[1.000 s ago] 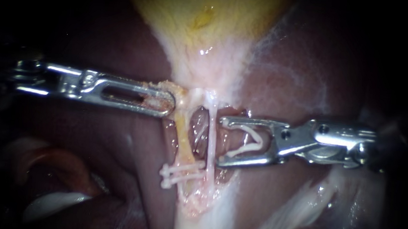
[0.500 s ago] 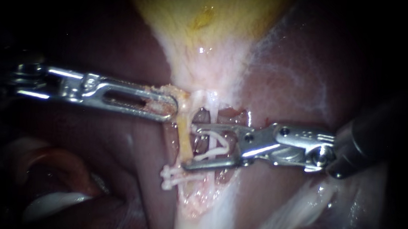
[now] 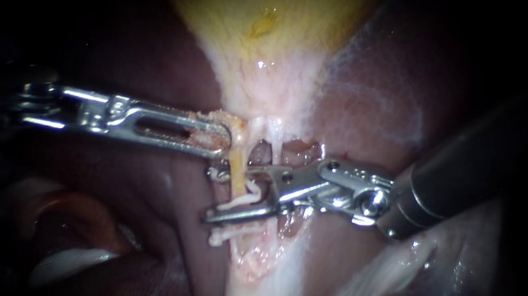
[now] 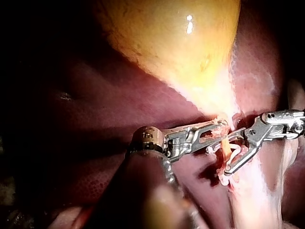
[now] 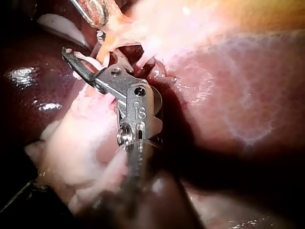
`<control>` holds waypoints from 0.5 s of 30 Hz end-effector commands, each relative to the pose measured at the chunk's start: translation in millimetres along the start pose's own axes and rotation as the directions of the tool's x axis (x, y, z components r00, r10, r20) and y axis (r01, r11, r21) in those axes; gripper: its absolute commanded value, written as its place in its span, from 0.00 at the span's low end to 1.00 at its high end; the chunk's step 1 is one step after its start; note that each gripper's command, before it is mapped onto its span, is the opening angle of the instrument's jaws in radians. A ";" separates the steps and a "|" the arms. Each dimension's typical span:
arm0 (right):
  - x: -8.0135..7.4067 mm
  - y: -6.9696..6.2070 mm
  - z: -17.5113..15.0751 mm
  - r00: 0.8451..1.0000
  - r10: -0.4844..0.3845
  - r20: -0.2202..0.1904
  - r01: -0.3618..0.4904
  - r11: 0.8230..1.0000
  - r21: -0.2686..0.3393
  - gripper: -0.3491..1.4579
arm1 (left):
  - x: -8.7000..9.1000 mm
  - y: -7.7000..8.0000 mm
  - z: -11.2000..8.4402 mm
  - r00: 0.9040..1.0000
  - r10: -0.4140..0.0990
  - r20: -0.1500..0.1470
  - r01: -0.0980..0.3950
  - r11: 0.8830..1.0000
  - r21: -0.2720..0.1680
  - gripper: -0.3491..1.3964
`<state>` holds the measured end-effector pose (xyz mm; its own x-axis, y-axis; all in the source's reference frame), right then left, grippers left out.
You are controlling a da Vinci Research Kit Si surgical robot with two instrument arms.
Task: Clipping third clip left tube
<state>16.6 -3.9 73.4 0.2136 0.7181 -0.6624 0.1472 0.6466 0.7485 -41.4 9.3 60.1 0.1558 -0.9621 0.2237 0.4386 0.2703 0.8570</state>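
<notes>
Right instrument (image 3: 211, 195), jaws gripping a clip (image 3: 245, 199), straddles the left tube (image 3: 236, 174) (left instrument (image 3: 221, 140), jaws clamping tissue (image 3: 233, 121)).

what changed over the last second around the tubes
The right instrument slid leftward; its jaws, carrying a white clip, now straddle the left tube. The left instrument kept its grip on the tissue below the gallbladder, and the lower clips stayed put.
</notes>
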 end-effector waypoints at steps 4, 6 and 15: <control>0.7 0.4 -0.2 1.000 -0.001 -0.008 0.001 1.000 -0.009 0.42 | 0.0 0.2 0.0 1.000 0.000 -0.001 0.000 1.000 0.002 0.00; 0.8 0.5 -0.3 1.000 0.000 -0.008 0.000 1.000 -0.010 0.41 | 0.0 0.1 0.0 1.000 0.000 -0.001 0.000 1.000 0.002 0.00; 1.1 0.9 -0.5 1.000 0.001 -0.015 -0.002 0.999 -0.039 0.37 | -0.1 0.2 0.1 1.000 0.000 -0.001 0.000 1.000 0.002 0.00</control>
<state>16.5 -2.4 73.3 0.1977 0.7261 -0.6585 0.1067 0.6518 0.7508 -41.5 9.4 60.2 0.1564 -0.9621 0.2233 0.4369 0.2702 0.8580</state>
